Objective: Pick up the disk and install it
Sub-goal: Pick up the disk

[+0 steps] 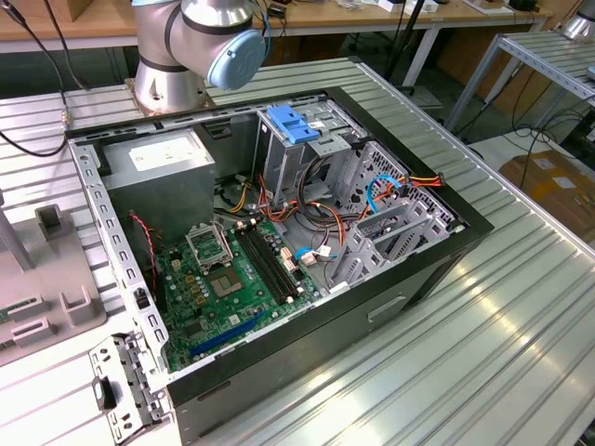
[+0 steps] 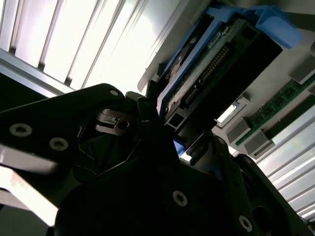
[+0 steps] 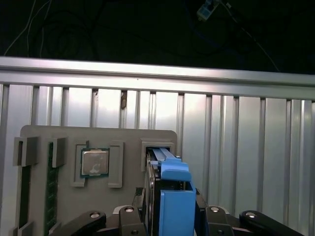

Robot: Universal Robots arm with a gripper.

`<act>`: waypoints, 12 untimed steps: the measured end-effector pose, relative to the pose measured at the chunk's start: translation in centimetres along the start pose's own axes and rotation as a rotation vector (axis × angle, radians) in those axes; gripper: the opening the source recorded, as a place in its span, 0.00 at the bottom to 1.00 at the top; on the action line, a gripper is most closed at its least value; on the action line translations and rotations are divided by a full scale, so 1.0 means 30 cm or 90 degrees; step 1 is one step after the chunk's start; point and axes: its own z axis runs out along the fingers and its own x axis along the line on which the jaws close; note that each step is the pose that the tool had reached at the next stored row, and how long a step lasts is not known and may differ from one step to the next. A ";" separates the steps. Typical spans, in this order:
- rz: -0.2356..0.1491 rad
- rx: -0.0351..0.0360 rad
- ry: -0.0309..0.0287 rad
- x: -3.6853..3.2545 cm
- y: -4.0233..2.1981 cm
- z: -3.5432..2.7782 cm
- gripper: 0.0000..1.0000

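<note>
In both wrist views the disk (image 3: 170, 194) is a black drive in bright blue rails with a blue tab, standing on edge between my fingers. My gripper (image 3: 170, 219) is part open around the disk, one finger on each flat side. Its far end sits at the open slot (image 3: 158, 145) of a grey parts holder (image 3: 98, 140). I cannot tell whether it still rests in that slot. In the second wrist view the disk (image 2: 216, 64) shows its connector edge, and the gripper's open fingers stand around its near end.
The grey holder also carries a processor chip (image 3: 95, 162) and memory sticks (image 3: 51, 184), on a ribbed aluminium table (image 3: 246, 147). The exterior view shows an open computer case (image 1: 409, 279) with motherboard (image 1: 223, 279), grey power supply (image 1: 158, 167), drive cage with pale-blue clip (image 1: 293, 125), and arm base (image 1: 200, 46).
</note>
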 end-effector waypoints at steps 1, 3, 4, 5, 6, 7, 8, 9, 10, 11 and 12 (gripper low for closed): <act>0.000 0.0000 0.0000 0.000 0.000 0.002 0.48; 0.000 0.0000 0.0000 0.000 0.000 0.006 0.48; 0.000 -0.0001 0.0000 0.000 0.000 0.008 0.48; 0.000 -0.0001 0.0000 0.000 0.000 0.011 0.48; 0.000 -0.0001 0.0000 0.000 -0.001 0.013 0.48; 0.000 -0.0001 0.0000 0.001 -0.001 0.016 0.48; -0.001 -0.0001 0.0000 0.001 -0.001 0.017 0.48; -0.002 -0.0003 0.0002 0.001 -0.001 0.018 0.48; -0.007 -0.0004 0.0003 0.001 -0.001 0.020 0.48; -0.009 -0.0004 0.0004 0.001 -0.001 0.022 0.48; -0.009 -0.0004 0.0004 0.001 -0.001 0.022 0.48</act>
